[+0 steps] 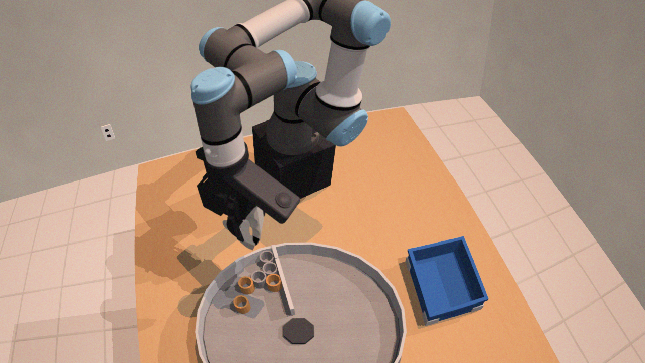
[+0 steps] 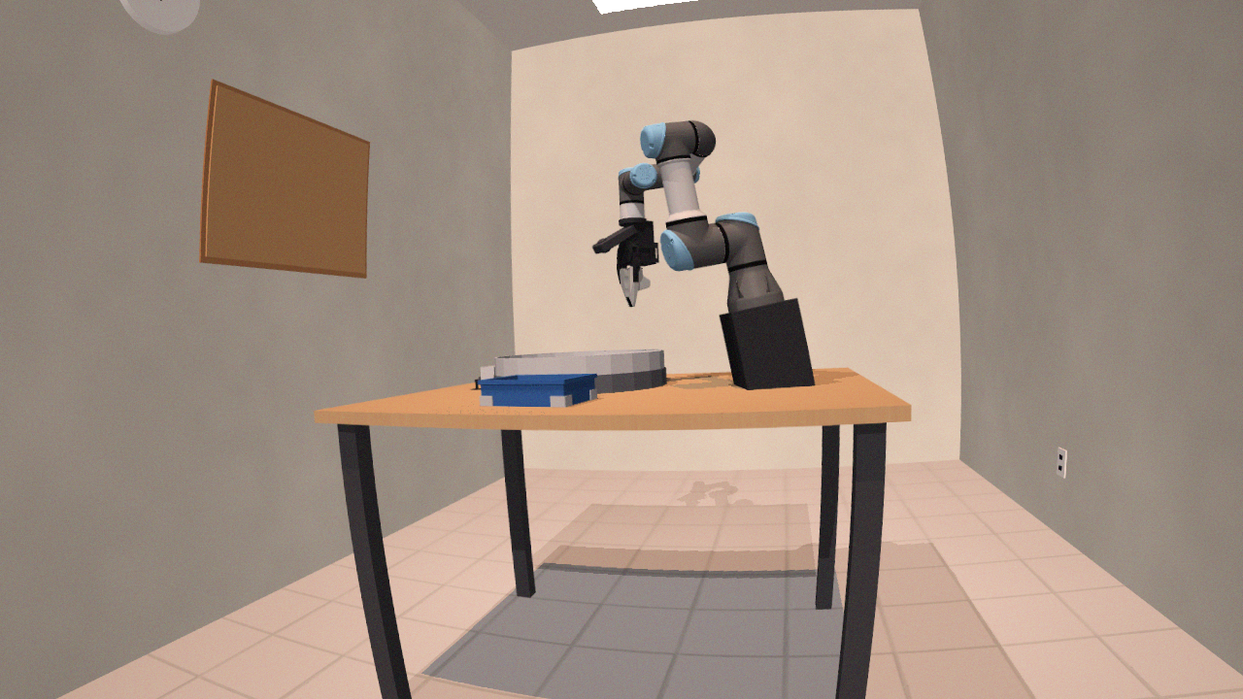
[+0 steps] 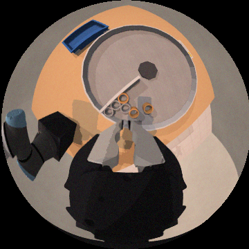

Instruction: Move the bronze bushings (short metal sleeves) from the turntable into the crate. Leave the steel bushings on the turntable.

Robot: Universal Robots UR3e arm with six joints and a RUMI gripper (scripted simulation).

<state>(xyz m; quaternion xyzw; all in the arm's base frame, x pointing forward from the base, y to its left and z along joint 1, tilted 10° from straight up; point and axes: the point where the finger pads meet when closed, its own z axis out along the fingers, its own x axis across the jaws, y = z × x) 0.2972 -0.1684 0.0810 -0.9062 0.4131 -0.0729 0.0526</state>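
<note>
My gripper (image 1: 255, 243) (image 2: 631, 303) (image 3: 125, 120) is shut with nothing between its fingertips, raised above the turntable's near-base edge. The turntable (image 1: 342, 298) (image 2: 608, 363) (image 3: 114, 55) carries three bronze bushings. One bronze bushing (image 1: 273, 289) (image 3: 123, 102) stands beside the divider bar, another (image 1: 246, 291) (image 3: 133, 116) at the cluster's outer side, and a third (image 1: 242, 310) (image 3: 148, 112) stands apart. Three grey steel bushings, one in the middle (image 1: 258, 284), stand grouped with the first two. The blue crate (image 1: 455, 311) (image 2: 538, 392) (image 3: 89, 39) looks empty.
A pale divider bar (image 1: 284, 289) (image 3: 121, 90) runs from the turntable's rim towards its dark hub (image 1: 298, 330) (image 3: 148, 70). A raised wall rings the turntable. The black base block (image 1: 297, 176) (image 2: 769, 348) (image 3: 58, 135) stands behind it on the wooden table.
</note>
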